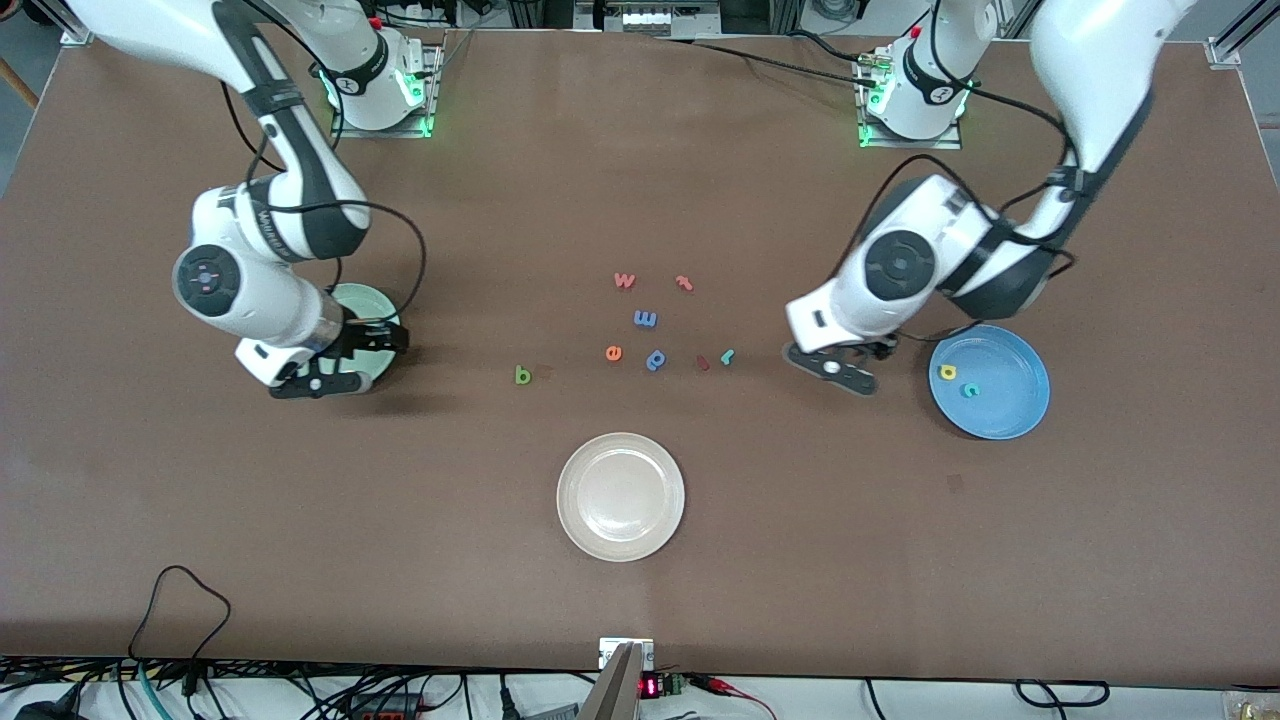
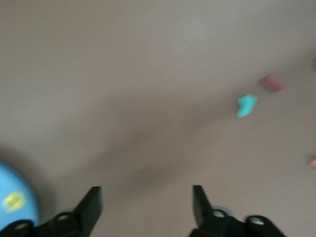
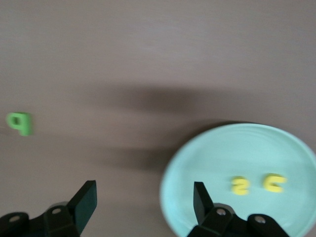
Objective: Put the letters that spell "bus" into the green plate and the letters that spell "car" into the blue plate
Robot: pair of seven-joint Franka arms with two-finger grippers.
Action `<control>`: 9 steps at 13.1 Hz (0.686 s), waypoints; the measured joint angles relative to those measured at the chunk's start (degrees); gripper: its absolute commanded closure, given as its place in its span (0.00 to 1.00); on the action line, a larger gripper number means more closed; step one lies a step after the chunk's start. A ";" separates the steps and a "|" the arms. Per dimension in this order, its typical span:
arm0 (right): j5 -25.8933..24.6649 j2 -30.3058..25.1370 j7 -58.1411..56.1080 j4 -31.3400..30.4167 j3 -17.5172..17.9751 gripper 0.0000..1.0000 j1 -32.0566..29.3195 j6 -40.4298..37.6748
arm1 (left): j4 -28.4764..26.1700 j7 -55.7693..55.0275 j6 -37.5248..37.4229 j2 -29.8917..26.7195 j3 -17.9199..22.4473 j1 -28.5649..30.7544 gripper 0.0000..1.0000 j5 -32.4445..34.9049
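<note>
The green plate [image 3: 232, 158] holds a yellow "s" [image 3: 240, 185] and a yellow "u" [image 3: 274, 182]. My right gripper [image 3: 143, 197] hangs open and empty over the plate's rim [image 1: 372, 298]. The green "b" [image 1: 522, 375] lies on the table toward the middle. The blue plate [image 1: 1005, 405] holds a yellow "a" [image 1: 947, 372] and a teal "c" [image 1: 969, 390]. My left gripper [image 1: 840, 365] is open and empty over bare table beside that plate. The teal "r" [image 1: 727, 356] lies between it and the loose letters.
Loose letters lie mid-table: a red piece [image 1: 702, 362], blue "p" [image 1: 655, 360], orange "e" [image 1: 613, 353], blue "m" [image 1: 646, 319], and farther off a "w" [image 1: 624, 280] and a "t" [image 1: 684, 283]. A white plate [image 1: 620, 540] stands nearer the camera.
</note>
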 measured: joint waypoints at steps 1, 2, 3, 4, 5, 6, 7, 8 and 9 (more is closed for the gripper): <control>0.00 0.67 1.88 0.85 0.02 0.16 2.32 0.19 | 0.05 -0.33 3.13 1.50 0.04 -2.10 0.36 0.00; -0.02 1.69 3.72 1.99 0.03 0.20 4.57 0.40 | 0.04 -0.66 6.15 3.29 0.10 -3.53 0.38 0.01; -0.21 3.10 5.57 3.37 0.01 0.27 6.55 0.52 | 0.03 -0.75 9.39 5.29 0.23 -4.48 0.38 0.10; -0.86 4.70 7.55 4.84 -0.03 0.35 8.18 0.71 | 0.04 -0.75 12.24 7.16 0.54 -5.26 0.38 0.64; -1.96 6.46 9.76 6.34 -0.08 0.41 9.59 1.01 | 0.06 -0.75 13.93 8.58 1.40 -6.15 0.38 1.91; -2.85 8.12 11.79 7.61 -0.12 0.47 10.63 1.24 | 0.07 -0.77 14.73 9.46 2.59 -7.19 0.38 3.25; -3.41 9.72 13.16 8.80 -0.20 0.52 11.44 1.40 | 0.06 -0.78 15.75 10.13 3.91 -8.40 0.38 4.17; -3.71 11.03 13.89 9.85 -0.37 0.52 12.02 1.51 | 0.03 -0.84 17.43 10.67 5.20 -9.68 0.38 4.60; -3.74 12.22 14.20 11.04 -0.75 0.52 12.59 1.58 | -0.08 -0.90 19.43 11.19 6.74 -11.22 0.38 4.71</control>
